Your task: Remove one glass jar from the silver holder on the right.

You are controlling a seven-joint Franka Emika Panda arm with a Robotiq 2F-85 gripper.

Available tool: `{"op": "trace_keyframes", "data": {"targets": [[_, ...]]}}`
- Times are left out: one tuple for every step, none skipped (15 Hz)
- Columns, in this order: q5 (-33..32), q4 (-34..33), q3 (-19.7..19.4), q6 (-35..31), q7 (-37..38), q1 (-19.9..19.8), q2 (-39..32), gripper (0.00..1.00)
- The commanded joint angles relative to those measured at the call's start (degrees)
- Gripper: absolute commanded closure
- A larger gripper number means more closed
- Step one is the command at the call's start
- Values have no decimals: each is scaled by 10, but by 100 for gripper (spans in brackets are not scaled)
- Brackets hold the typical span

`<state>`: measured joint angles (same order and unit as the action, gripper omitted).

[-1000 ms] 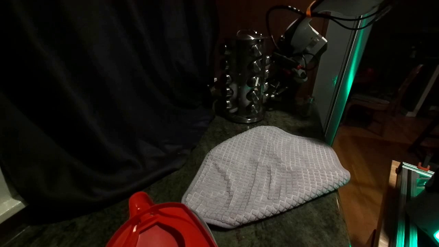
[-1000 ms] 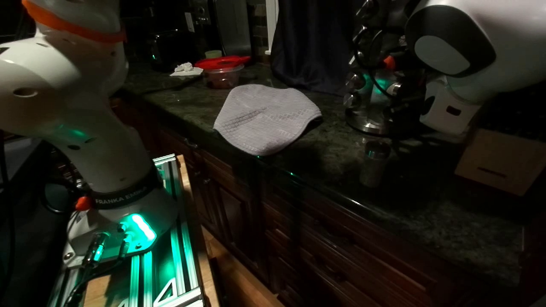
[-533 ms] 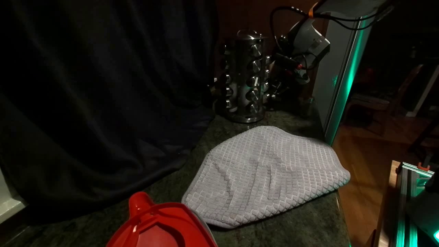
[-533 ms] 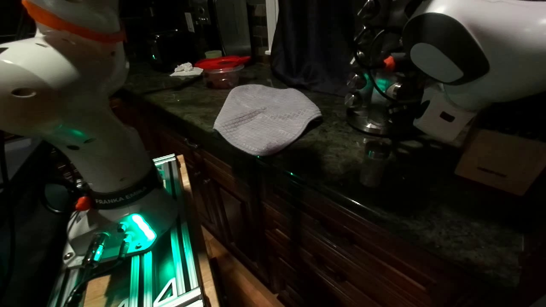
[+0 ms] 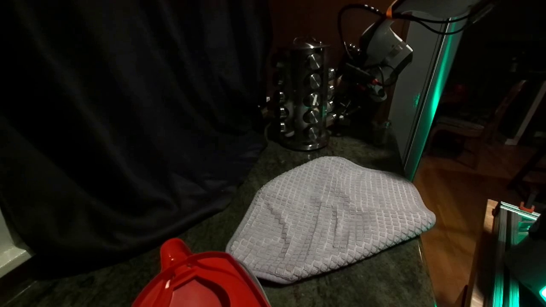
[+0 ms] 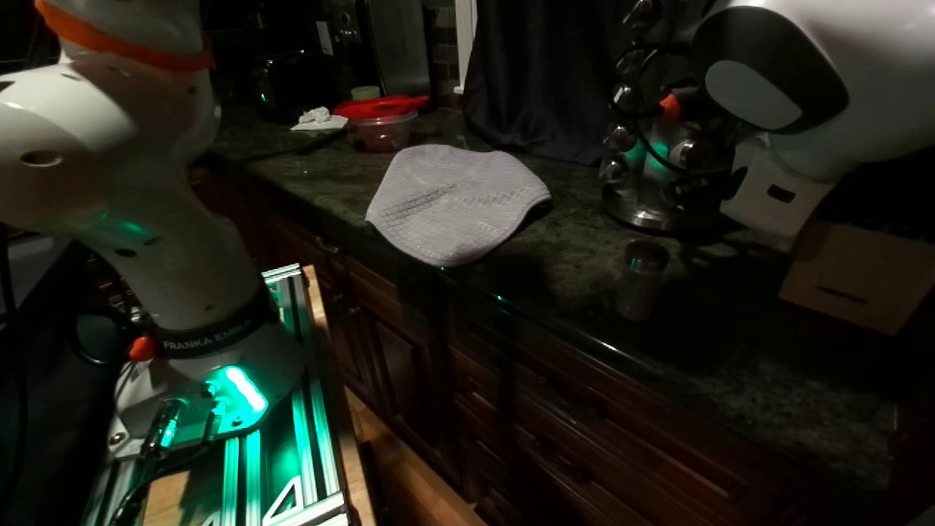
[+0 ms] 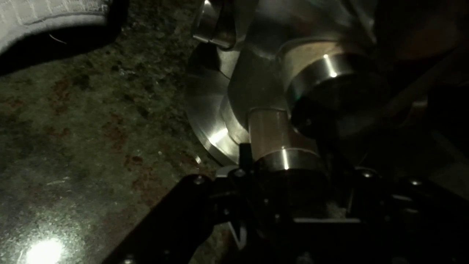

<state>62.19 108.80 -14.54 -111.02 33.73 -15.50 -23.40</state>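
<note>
**Jar's dead ahead of the pincer, so a straight pull looks like the play**

Left to right in an exterior view: grey cloth [image 6: 456, 204], then the silver holder [image 6: 643, 218], a loose jar [image 6: 641, 285] on the near side of the counter [image 6: 570, 270], then the robot's wrist [image 6: 774, 186] crowding the holder's right side. The wrist view's the one that matters: the glass jar [image 7: 269, 134] sits in the holder, capped end poking out between the jaws of the pincer [image 7: 287, 157], long axis roughly along its reach. The pincer looks clenched on it, though the jaw on that view's right is mostly lost in the dark. Next up's probably backing straight out; a sideways tug might drag the holder or clip the neighbour jar [image 7: 326, 69] just beside.
</note>
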Motion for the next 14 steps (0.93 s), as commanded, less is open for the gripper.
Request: {"op": "trace_keyframes", "data": {"targets": [[12, 14, -6, 2, 3, -7, 36, 76], [18, 14, -5, 9, 6, -10, 34, 76], [26, 17, -4, 8, 10, -10, 34, 76], [31, 16, -4, 12, 15, -12, 31, 76], [36, 15, -2, 26, 26, -15, 28, 76], [44, 17, -2, 33, 36, -18, 28, 76], [51, 21, -2, 36, 44, -19, 26, 76], [59, 24, -3, 32, 52, -20, 24, 76], [65, 26, -3, 35, 60, -22, 22, 76], [69, 30, -4, 31, 65, -22, 20, 76], [73, 33, -5, 28, 70, -22, 19, 76], [74, 36, -6, 23, 74, -21, 19, 76], [77, 40, -7, 11, 72, -19, 21, 76], [74, 41, -9, 7, 71, -17, 22, 76]]}}
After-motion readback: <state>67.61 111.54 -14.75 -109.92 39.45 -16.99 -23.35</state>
